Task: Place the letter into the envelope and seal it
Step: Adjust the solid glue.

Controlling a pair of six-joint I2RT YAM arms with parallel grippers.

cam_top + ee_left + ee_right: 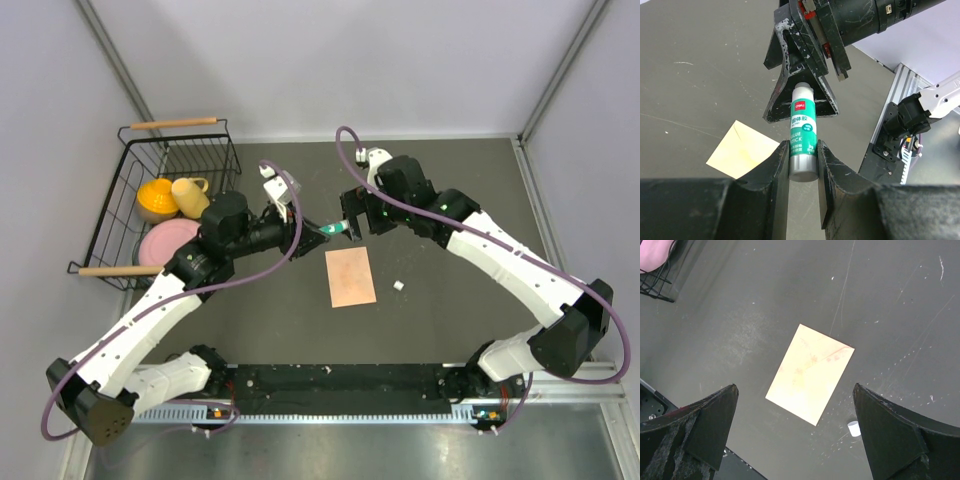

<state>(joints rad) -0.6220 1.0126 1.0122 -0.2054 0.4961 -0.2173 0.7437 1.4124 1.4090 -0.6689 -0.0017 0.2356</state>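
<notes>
A dark grey matte table (450, 180), scuffed and scratched, sits between pale walls (330, 60), with a black wire basket (112, 205) of crockery at its far left. The flat, rectangular peach paper envelope (350, 277) lies near the middle, on the bases' side of both sets of jaws and touching neither. The left gripper (804, 150) is clamped narrowly on a white-and-green glue stick (803, 135). The right gripper (794, 390) stands wide and empty. Only the left wrist view shows the stick's white top at the outer side of one right finger. The right wrist view shows faint pinkish marks on the envelope and a small white cylinder (854, 428) just off its corner.
</notes>
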